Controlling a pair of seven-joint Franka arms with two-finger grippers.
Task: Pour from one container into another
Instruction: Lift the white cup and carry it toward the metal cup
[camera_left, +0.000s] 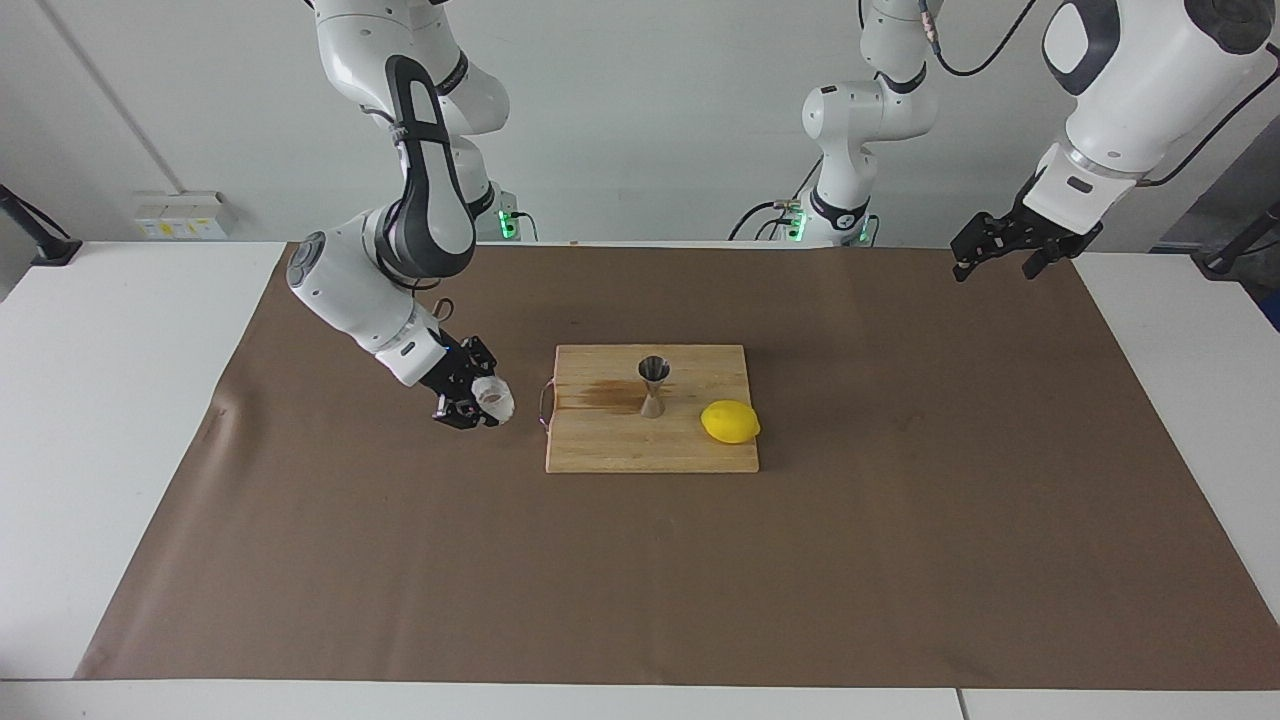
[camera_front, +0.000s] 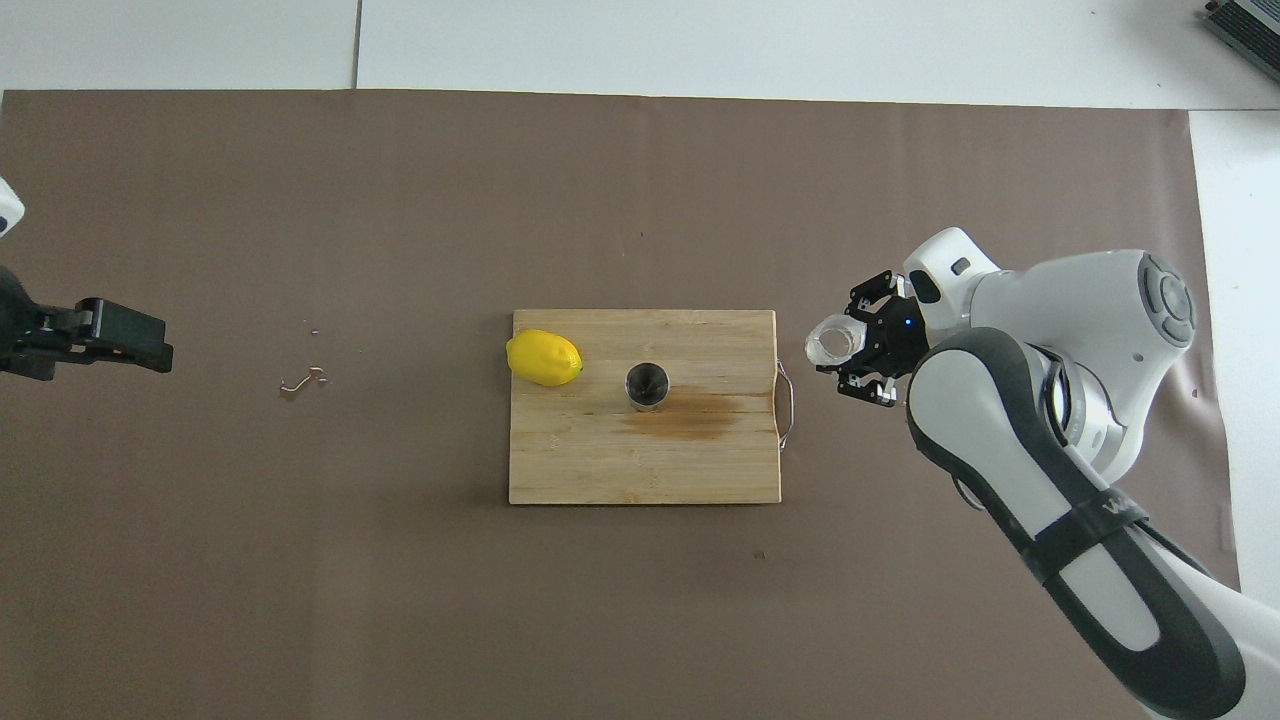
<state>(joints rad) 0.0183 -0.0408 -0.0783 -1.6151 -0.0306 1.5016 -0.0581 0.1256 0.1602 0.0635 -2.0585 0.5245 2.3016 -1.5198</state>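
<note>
The whitish crinkled cup (camera_left: 493, 397) is held in my right gripper (camera_left: 476, 403), low over the brown paper just beside the handle end of the wooden cutting board (camera_left: 600, 445). From above, the cup (camera_front: 835, 341) shows its open mouth in the right gripper (camera_front: 856, 347). The steel jigger (camera_left: 654, 385) stands upright on the board, near the middle, and is also seen from above (camera_front: 647, 385). My left gripper (camera_left: 996, 268) waits open and empty, raised over the left arm's end of the table; it also shows in the overhead view (camera_front: 120, 338).
A yellow lemon (camera_left: 730, 421) lies on the board (camera_front: 600, 470) beside the jigger, toward the left arm's end. A dark wet stain (camera_front: 690, 415) marks the board by the jigger. A small bent wire (camera_front: 300, 380) lies on the brown paper (camera_left: 900, 520).
</note>
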